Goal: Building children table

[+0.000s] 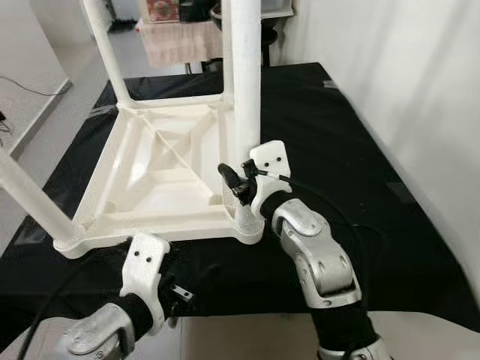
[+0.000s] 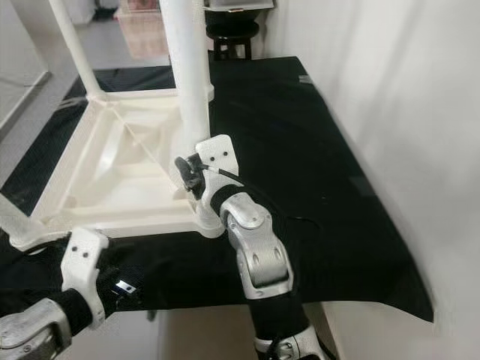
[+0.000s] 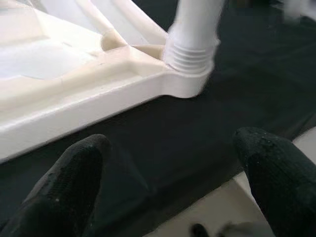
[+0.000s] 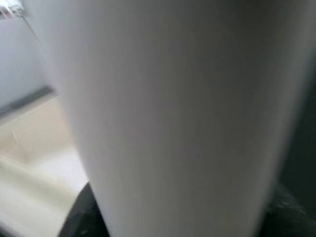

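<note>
The white plastic table (image 1: pixel 161 169) lies upside down on the black-covered desk (image 1: pixel 360 165), its ribbed underside facing up and its legs standing upward from the corners. It looks light and stiff, moulded in one hollow piece, with smooth, probably rather slippery surfaces. The round legs are the natural places to take hold, low down near the threaded collar where they meet the corner sockets; gripping higher would likely give more leverage but also more wobble.

On the left, the near left leg (image 1: pixel 30 196) slants up from its corner socket. Just beside that corner, at the desk's near edge, the left gripper (image 3: pixel 173 163) hovers low with its jaws spread wide and nothing between them. Its two black fingertips (image 3: pixel 74 173) frame the black cloth, and its wrist view looks along the table's near rim toward a leg screwed into a corner socket. The left arm is bent in close to the body, wrist turned toward the table.

To the right, the near right leg (image 1: pixel 246 82) stands upright in its corner socket (image 1: pixel 247 221). The right gripper (image 1: pixel 238 180) has its jaws around this leg just above the socket, the white tube crowding its wrist view with dark finger pads at either side. The right arm reaches up and forward from the desk's near edge, elbow bent, forearm angled inward toward the leg, a pose that would suit twisting the leg tight.
</note>
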### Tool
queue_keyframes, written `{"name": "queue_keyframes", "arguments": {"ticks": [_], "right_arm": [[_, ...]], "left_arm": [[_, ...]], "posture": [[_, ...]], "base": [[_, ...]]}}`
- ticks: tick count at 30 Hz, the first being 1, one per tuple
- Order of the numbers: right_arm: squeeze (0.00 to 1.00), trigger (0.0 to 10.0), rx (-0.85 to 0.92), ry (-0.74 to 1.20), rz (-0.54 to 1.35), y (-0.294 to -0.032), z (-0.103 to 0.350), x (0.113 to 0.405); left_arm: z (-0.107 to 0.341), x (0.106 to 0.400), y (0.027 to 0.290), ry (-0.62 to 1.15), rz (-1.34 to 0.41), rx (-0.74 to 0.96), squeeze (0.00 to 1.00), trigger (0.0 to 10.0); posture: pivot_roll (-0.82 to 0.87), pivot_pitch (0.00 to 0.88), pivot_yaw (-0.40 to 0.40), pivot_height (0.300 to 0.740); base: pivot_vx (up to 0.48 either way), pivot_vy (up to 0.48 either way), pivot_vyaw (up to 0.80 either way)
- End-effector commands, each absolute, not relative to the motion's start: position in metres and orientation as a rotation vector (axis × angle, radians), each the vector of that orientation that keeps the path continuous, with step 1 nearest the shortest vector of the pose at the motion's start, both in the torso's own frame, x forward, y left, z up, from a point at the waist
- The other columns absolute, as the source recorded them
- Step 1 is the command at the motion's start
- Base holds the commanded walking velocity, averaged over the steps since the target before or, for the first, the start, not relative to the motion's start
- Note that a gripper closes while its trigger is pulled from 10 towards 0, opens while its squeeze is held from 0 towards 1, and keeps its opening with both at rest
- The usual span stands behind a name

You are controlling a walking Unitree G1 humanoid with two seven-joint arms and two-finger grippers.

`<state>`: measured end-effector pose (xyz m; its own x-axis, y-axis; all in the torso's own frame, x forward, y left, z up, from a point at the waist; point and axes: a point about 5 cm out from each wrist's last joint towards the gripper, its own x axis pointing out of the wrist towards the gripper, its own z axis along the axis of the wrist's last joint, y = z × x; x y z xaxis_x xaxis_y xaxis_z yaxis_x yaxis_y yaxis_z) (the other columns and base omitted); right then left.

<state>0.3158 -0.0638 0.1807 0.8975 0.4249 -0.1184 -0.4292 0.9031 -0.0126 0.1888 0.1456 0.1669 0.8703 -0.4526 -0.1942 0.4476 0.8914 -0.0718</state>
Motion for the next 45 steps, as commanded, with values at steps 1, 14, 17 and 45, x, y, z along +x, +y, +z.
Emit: {"name": "queue_keyframes", "arguments": {"ticks": [1,14,17,45], "right_arm": [[1.00,10.0,-0.004,0.170,0.429,-0.069,0.172,0.318],[0.00,10.0,-0.067,-0.058,1.126,-0.069,0.210,0.327],[0.00,10.0,-0.122,-0.035,1.263,-0.068,0.211,0.332],[0.00,0.0,-0.131,0.298,0.579,-0.099,0.145,0.333]], "left_arm": [[0.164,0.191,0.148,0.189,-0.438,0.001,0.00,10.0],[0.158,0.187,0.133,0.103,-0.502,0.056,0.00,10.0],[0.158,0.186,0.130,0.090,-0.548,0.044,0.00,10.0],[0.152,0.189,0.126,0.015,-0.622,-0.072,0.00,10.0]], "posture": [[-0.01,0.128,0.033,0.740],[0.02,0.118,0.013,0.740],[0.03,0.116,0.009,0.740],[0.02,0.126,-0.038,0.740]], "base": [[0.000,0.000,0.00],[0.000,0.000,0.00],[0.000,0.000,0.00],[0.000,0.000,0.00]]}}
